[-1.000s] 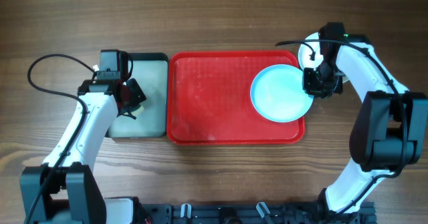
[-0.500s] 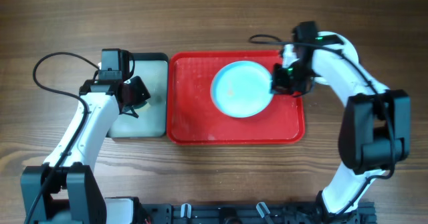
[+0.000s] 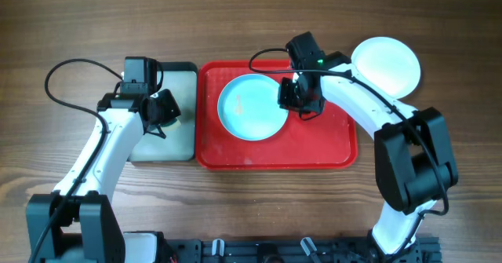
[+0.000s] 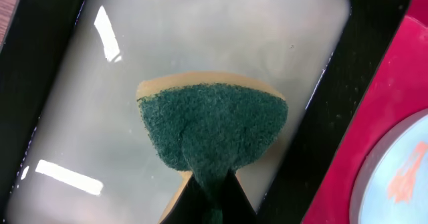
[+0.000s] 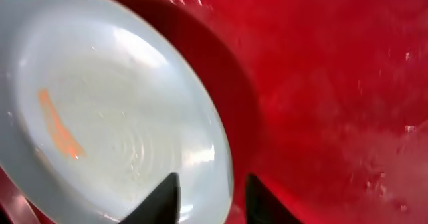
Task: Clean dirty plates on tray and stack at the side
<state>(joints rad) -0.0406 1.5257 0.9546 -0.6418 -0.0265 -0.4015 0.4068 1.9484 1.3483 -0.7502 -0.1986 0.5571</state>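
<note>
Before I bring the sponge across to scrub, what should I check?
1. Plate gripped: right gripper is open, its fingers either side of the light-blue plate rim. Not ok.
2. Plate over the red tray: ok.
3. Sponge in hand: left gripper pinches the green-faced sponge. Ok.
4. Sponge at the plate: it hangs over the black-rimmed tray, beside the red tray. Not ok.
5. Plate clean: orange smear on its face. Not ok.
6. Stacking side: white plate lies on the table past the red tray's right end. Ok.
</note>
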